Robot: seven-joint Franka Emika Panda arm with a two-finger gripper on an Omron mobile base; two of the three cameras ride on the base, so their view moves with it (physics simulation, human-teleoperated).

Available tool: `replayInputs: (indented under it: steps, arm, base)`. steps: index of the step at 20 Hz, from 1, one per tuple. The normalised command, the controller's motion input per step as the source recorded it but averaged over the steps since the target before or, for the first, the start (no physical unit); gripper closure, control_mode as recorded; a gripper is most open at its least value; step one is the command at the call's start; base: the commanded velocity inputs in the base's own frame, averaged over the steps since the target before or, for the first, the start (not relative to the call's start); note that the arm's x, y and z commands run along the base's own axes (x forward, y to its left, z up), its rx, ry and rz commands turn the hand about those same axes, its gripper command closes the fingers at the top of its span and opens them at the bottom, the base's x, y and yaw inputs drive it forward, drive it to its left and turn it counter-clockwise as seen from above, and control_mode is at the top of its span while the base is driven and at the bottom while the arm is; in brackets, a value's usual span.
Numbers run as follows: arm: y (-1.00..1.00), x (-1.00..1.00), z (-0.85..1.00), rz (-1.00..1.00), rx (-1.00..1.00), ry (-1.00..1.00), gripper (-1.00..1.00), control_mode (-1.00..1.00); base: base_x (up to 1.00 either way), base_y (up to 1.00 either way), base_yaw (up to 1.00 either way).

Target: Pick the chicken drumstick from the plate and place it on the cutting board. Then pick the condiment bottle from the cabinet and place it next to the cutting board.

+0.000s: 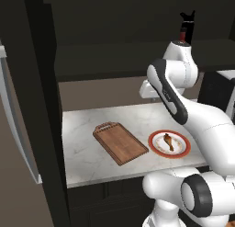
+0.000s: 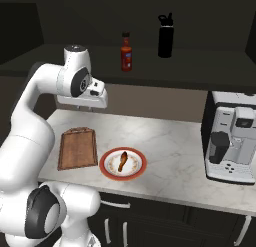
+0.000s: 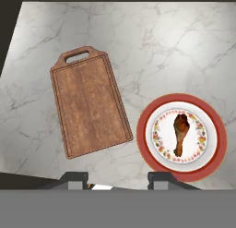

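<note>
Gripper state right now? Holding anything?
Gripper: open and empty, above the counter; the drumstick lies on the plate.

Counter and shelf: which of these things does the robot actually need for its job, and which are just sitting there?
Needed:
drumstick
plate
board
red bottle
cabinet

Just sitting there:
black bottle
coffee machine
</note>
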Motion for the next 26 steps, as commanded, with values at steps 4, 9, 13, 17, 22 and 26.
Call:
replayInputs:
  steps: [4,9,13,17,22,26]
  arm:
    - [-0.04,0.0,0.0,0.0,0.0,0.0,-1.0,-1.0]
    - [-0.13,0.0,-0.06,0.0,0.0,0.0,-1.0,-1.0]
    - [-0.2,-0.01,-0.09,0.0,0.0,0.0,-1.0,-1.0]
    - [-0.12,0.0,-0.08,0.0,0.0,0.0,-1.0,-1.0]
    - [-0.12,0.0,-0.09,0.0,0.0,0.0,-1.0,-1.0]
    - [-0.14,-0.07,-0.15,0.0,0.0,0.0,-1.0,-1.0]
  base:
    - [0.0,0.0,0.0]
    - [0.0,0.0,0.0]
    - [0.0,0.0,0.0]
    - [0.0,0.0,0.0]
    - [0.0,0.0,0.0]
    - [0.0,0.0,0.0]
